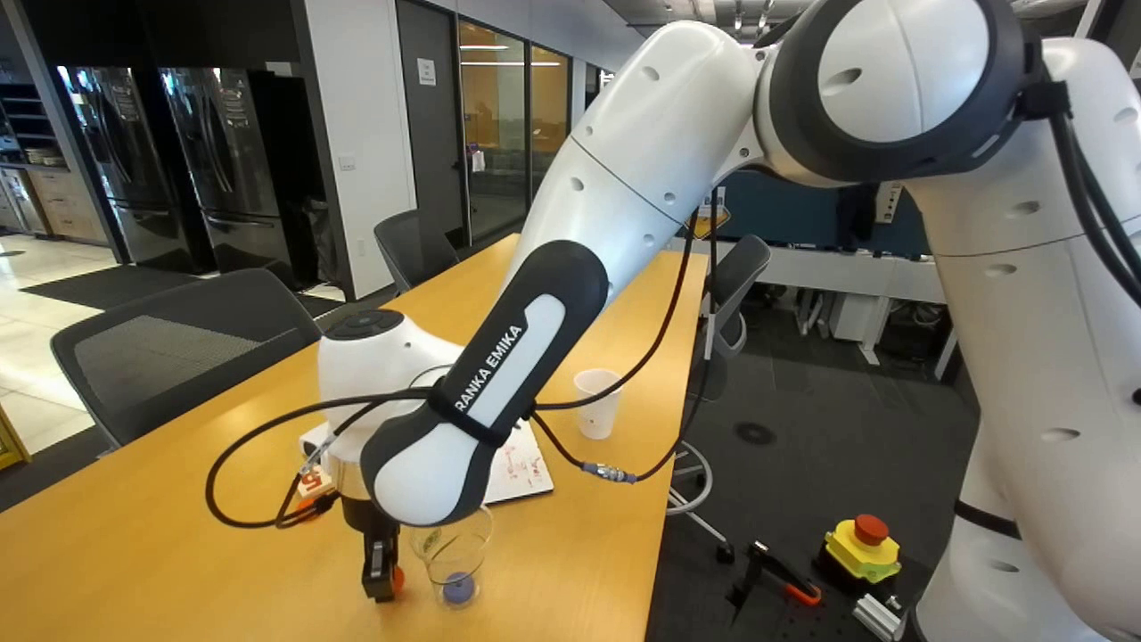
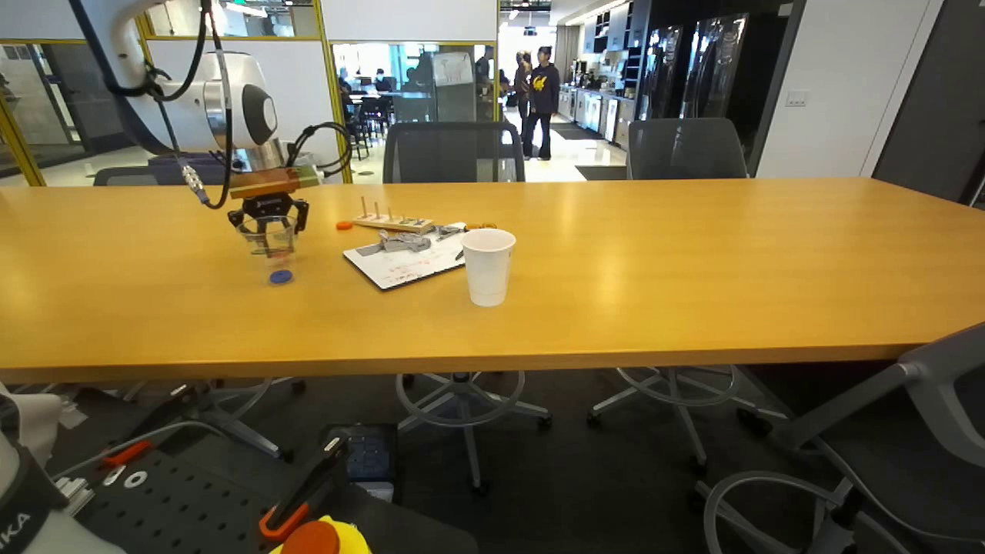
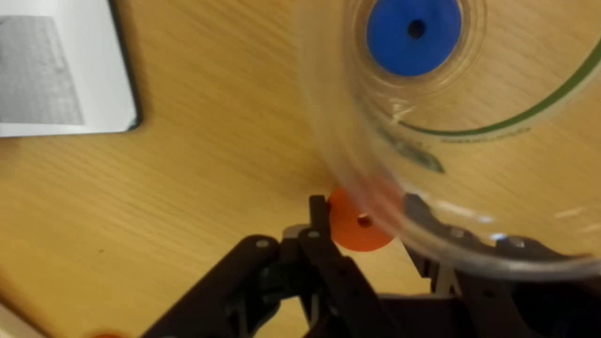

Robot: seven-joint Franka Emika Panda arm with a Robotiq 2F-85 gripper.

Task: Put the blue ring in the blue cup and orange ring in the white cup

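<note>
Dark grey mesh-backed office chairs point(image 2: 454, 150) line both sides of a long, yellow-brown wooden table point(image 2: 692, 269). Dark grey carpet point(image 1: 838, 428) lies beneath; glossy pale floor tiles point(image 1: 27, 325) extend beyond. Two tall stainless-steel refrigerators point(image 1: 223, 152) stand beside a flat white wall point(image 1: 361, 107). A brightly lit area shows behind yellow-framed glass partitions point(image 2: 414, 100).

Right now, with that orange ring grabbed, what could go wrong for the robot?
The end effector is close beside the clear cup, so it might bump the cup while lifting and tip it over, spilling the blue ring inside. It also has the orange ring pinched by its edges, so that ring may slip out on the way to the white cup.
</note>
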